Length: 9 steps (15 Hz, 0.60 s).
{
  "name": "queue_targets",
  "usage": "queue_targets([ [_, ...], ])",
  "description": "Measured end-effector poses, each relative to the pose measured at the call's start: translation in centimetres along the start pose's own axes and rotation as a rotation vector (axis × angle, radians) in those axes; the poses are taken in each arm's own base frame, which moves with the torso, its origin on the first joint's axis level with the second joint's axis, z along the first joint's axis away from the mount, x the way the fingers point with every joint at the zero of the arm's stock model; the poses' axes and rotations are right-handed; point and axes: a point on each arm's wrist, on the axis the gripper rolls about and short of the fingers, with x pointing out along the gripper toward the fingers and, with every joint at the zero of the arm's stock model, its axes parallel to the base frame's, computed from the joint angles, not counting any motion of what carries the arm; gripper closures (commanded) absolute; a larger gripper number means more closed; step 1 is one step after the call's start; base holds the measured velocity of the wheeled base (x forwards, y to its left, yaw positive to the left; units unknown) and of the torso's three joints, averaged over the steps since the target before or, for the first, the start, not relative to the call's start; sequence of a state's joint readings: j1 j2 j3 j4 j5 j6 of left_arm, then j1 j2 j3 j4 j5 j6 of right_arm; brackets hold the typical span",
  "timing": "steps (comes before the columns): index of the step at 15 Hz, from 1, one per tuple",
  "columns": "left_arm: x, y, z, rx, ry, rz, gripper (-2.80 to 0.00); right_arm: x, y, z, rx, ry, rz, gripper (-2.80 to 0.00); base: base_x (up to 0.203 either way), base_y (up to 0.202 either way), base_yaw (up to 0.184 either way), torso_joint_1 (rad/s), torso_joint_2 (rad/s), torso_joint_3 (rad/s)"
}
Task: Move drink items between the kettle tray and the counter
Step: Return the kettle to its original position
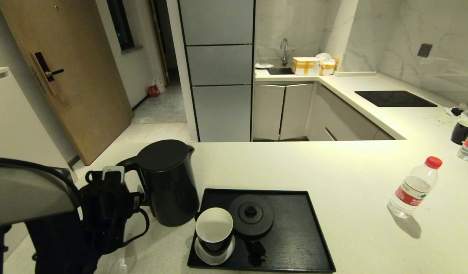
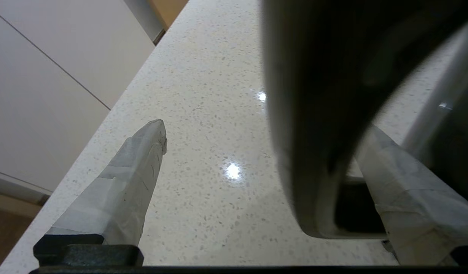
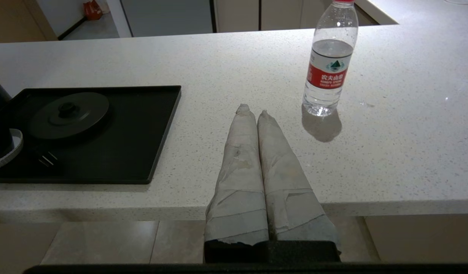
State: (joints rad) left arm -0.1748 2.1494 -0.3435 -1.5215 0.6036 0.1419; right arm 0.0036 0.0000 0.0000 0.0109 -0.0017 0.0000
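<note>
Toward the lower left of the head view, the left tool (image 1: 121,190) sits with its jaws spread wide just beside the loop handle of the tall black kettle (image 1: 169,182). From the left wrist view, the kettle's handle (image 2: 314,125) lies between the two taped fingers (image 2: 131,182), with a clear gap only to the left one, so nothing is gripped. That kettle stands upright on the pale speckled table (image 1: 333,167), just off the left edge of the black tray (image 1: 295,236). On the tray, at its lower left corner, a small black cup (image 1: 214,230) with a white inside stands on a white saucer (image 1: 203,257); the round kettle base disc (image 1: 251,215) lies just right of the cup. Well apart, at the right of the head view, the water bottle (image 1: 414,188) with red cap stands upright on the table. Seen from the right wrist view, the right tool (image 3: 253,114) has its taped fingers pressed together, holding nothing, at the table's near edge between tray and bottle.
</note>
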Motion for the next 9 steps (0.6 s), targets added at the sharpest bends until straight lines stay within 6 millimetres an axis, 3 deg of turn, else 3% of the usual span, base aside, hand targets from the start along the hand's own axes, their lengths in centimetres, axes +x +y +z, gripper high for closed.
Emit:
queue_targets([
  [9, 0.47, 0.14, 0.85, -0.007, -0.031, 0.013, -2.8, 0.0, 0.0, 0.0, 0.0, 0.0, -0.001, 0.0, 0.0, 0.0, 0.0, 0.0, 0.0, 0.0],
])
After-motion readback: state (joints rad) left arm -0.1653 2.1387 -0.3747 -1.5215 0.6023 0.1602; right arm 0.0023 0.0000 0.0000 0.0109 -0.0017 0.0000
